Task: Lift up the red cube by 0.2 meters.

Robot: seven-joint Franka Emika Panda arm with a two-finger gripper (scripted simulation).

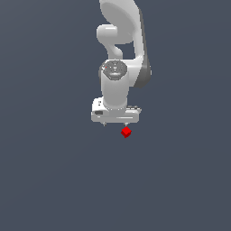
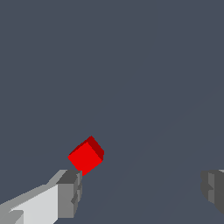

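Note:
The red cube [image 1: 126, 132] is tiny and bright red and lies on the flat grey floor, just in front of the white gripper [image 1: 115, 123] and toward its right fingertip in the exterior view. The gripper points downward, seen from above, with its two short fingertips wide apart. In the wrist view the red cube [image 2: 86, 155] sits turned at an angle, close to the tip of one finger [image 2: 69, 193], not between the two. The other finger [image 2: 213, 190] is far off. The gripper [image 2: 141, 192] is open and empty.
The white arm [image 1: 121, 40] rises behind the gripper in the exterior view. The floor [image 1: 54, 171] is a plain dark grey surface with nothing else showing on it.

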